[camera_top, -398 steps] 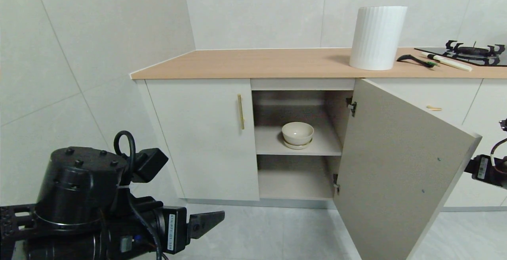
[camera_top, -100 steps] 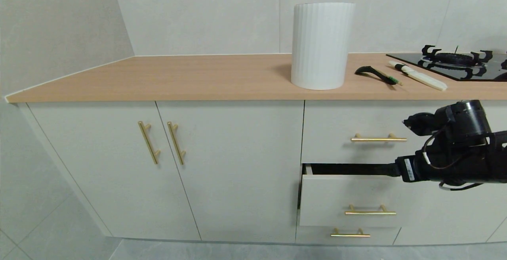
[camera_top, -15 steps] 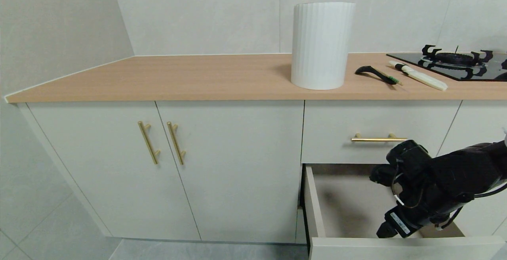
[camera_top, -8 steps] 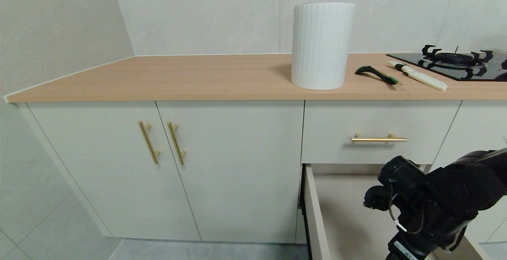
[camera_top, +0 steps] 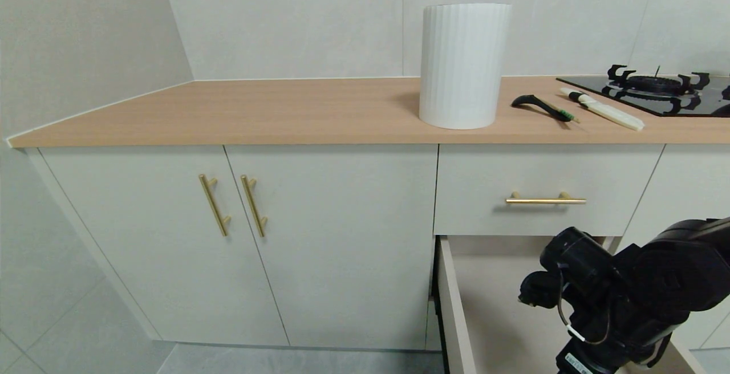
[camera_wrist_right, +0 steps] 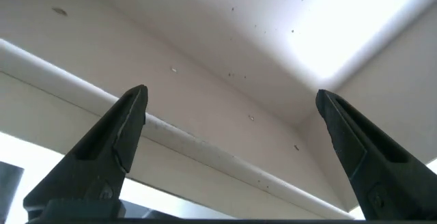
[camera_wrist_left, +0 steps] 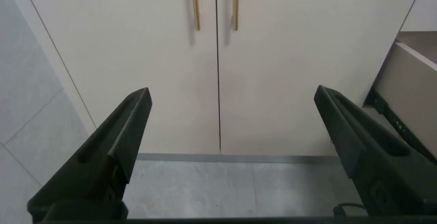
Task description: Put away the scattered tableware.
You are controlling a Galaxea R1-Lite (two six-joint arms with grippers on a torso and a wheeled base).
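Countertop (camera_top: 256, 109): matte wood-grain slab | cabinet doors (camera_wrist_left: 287, 80): flat, pale; left gripper (camera_wrist_left: 232, 108) faces them, fingers spread wide, empty | drawer (camera_top: 453, 305): smooth beige box, open; right gripper (camera_wrist_right: 232, 108) over it, wide apart, empty | tableware on countertop between ribbed white cylinder (camera_top: 463, 66) and hob (camera_top: 656, 92): curved black utensil (camera_top: 539, 105), slim cream utensil (camera_top: 607, 115).

Pale large-tile walls (camera_top: 285, 20) meet in a corner at left. Wood-look countertop (camera_top: 256, 112) over off-white base cabinet w/ two doors (camera_top: 319, 248), brass bar handles (camera_top: 214, 204). Lower drawer (camera_top: 453, 305) at rt stands open. Grey floor (camera_top: 68, 351), prob. tiled. Light soft, even.
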